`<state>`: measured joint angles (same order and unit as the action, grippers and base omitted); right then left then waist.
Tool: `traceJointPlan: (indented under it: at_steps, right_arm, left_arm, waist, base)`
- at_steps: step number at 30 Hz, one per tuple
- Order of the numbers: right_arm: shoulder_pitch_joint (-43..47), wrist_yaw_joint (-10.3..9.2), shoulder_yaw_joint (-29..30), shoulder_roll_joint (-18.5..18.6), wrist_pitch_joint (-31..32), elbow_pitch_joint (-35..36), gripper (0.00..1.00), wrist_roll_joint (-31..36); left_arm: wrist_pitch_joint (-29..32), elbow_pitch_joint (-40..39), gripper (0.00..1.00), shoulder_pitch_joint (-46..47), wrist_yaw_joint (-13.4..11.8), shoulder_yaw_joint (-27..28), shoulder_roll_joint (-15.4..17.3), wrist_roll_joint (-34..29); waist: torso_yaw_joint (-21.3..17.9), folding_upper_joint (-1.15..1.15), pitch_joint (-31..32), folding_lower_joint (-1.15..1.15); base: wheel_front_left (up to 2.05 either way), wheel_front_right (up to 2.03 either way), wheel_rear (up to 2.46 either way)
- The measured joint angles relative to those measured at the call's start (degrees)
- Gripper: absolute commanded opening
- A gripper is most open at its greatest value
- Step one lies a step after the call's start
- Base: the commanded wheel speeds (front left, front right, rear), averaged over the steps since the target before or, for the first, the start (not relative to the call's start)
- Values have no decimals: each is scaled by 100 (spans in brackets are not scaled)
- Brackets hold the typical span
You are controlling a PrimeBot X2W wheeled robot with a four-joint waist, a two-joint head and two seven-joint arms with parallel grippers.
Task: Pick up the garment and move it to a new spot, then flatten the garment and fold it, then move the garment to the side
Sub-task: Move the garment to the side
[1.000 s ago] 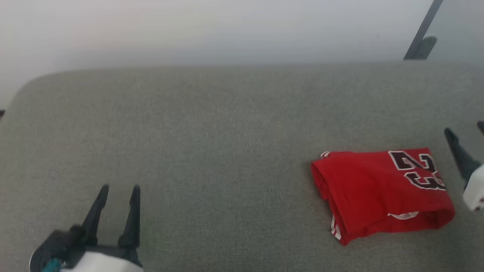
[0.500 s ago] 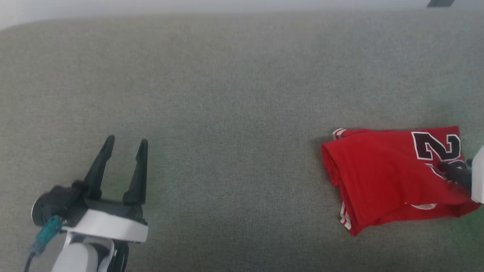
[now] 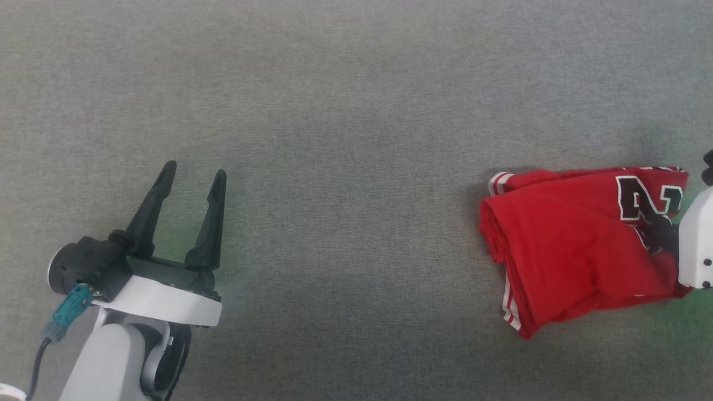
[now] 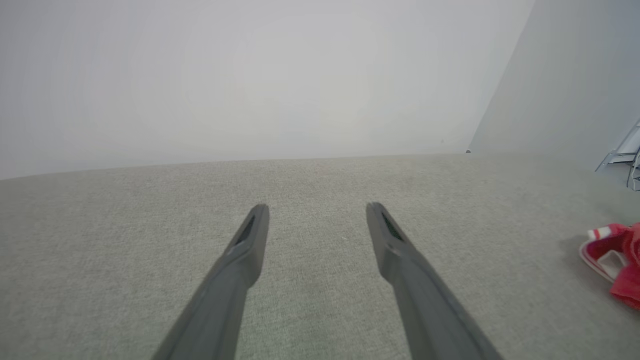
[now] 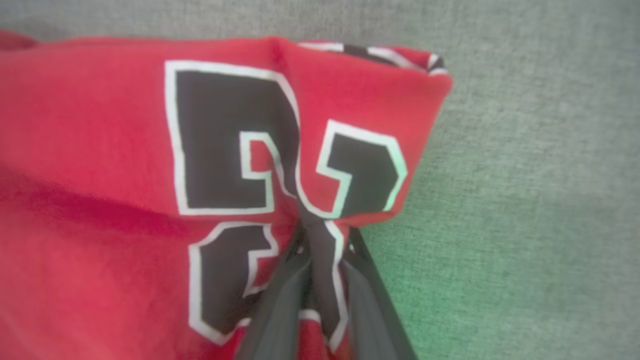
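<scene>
**Right jaws.** The right gripper (image 5: 320, 235) is drawn nearly together on a raised pleat of the shirt (image 5: 100, 150). The pleat is pinched between the two dark fingers (image 5: 280, 310). The pinch falls on the black, white-edged numerals (image 5: 225, 145), and the cloth is gathered into a crease running up from the fingertips. In the head view the right gripper (image 3: 654, 231) is seen at the right margin, its white housing (image 3: 693, 245) lying over the shirt's right end.

**Left jaws.** The left gripper (image 3: 195, 169) is held wide open with nothing between the fingers. In the left wrist view the left gripper (image 4: 317, 207) is seen pointing toward the far edge of the pad (image 4: 125, 240), where a pale wall (image 4: 250, 75) rises. The fingers do not touch the pad.

**Shirt.** The shirt (image 3: 557, 245) lies folded into a rough rectangle on the grey pad (image 3: 356, 111), well apart from the left gripper. A red-and-white striped sleeve end (image 3: 499, 181) shows at its far left corner, and striped trim (image 3: 509, 312) at its near left corner. The numerals (image 3: 640, 200) are at its right end. In the left wrist view the shirt (image 4: 615, 255) is seen at the right margin, well short of the pad's far edge.
</scene>
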<state>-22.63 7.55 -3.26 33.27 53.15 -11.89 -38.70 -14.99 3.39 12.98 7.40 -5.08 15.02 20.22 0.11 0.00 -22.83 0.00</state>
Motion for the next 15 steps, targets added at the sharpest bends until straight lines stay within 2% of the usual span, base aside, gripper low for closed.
traceJointPlan:
  at_steps: [6,15]
  right_arm:
    - [-73,7,344,-183,-523,52,0,60]
    - [-508,-1,1719,-155,-1334,-233,0,684]
  left_arm:
    - [0,-29,100,31,1,-76,170,1]
    - [0,-192,100,681,1,-417,572,22]
  waist:
    - [-277,0,-65,0]
    - [-696,0,-451,0]
  base:
    - [0,0,0]
    - [0,0,0]
